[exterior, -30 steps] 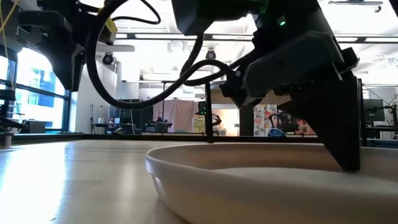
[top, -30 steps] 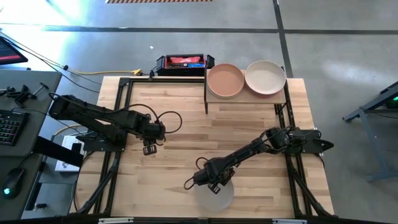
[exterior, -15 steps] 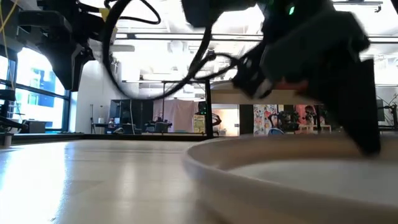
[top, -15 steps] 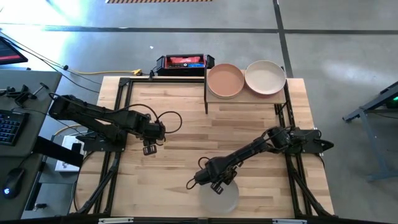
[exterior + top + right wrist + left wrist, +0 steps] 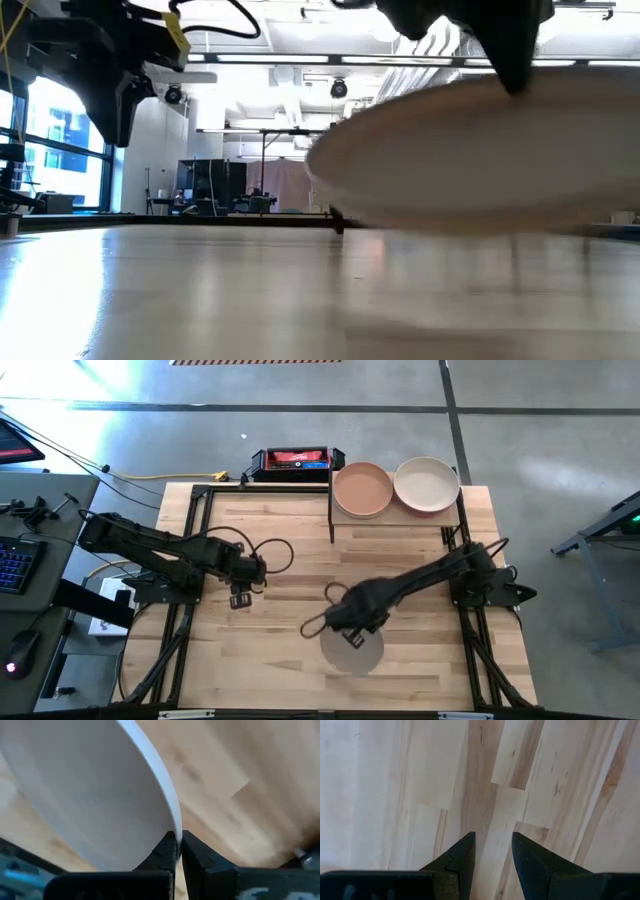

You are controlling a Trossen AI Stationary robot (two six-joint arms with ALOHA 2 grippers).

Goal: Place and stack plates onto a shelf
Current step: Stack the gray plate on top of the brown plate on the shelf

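My right gripper (image 5: 356, 628) is shut on an off-white plate (image 5: 352, 650) above the table's near middle. In the low view the plate (image 5: 470, 150) floats above the tabletop, under the gripper's dark fingers (image 5: 505, 50). The shelf (image 5: 395, 515) stands at the table's far edge. On it a peach plate (image 5: 362, 490) and a cream plate (image 5: 427, 484) rest side by side on their bases. My left gripper (image 5: 240, 598) hangs open over bare wood left of centre; in its wrist view nothing lies between the fingers (image 5: 493, 851). My right gripper pinches the off-white plate's rim (image 5: 173, 827) between its two fingers, one inside the rim and one outside. The hold is on the plate's far edge (image 5: 354, 635). The plate is lifted clear of the table and hangs tilted, reaching down toward the near edge.
A black-and-red box (image 5: 296, 460) sits beyond the table's far edge, left of the shelf. Black frame rails (image 5: 195, 550) run along the table's left and right sides. Bare wood (image 5: 290, 540) lies between the arms and the shelf.
My right gripper, shut on the off-white plate's rim, has risen and moved a little toward the far edge. The plate, first resting on the table, slid slightly right and then lifted clear of the wood. The left arm has kept still.
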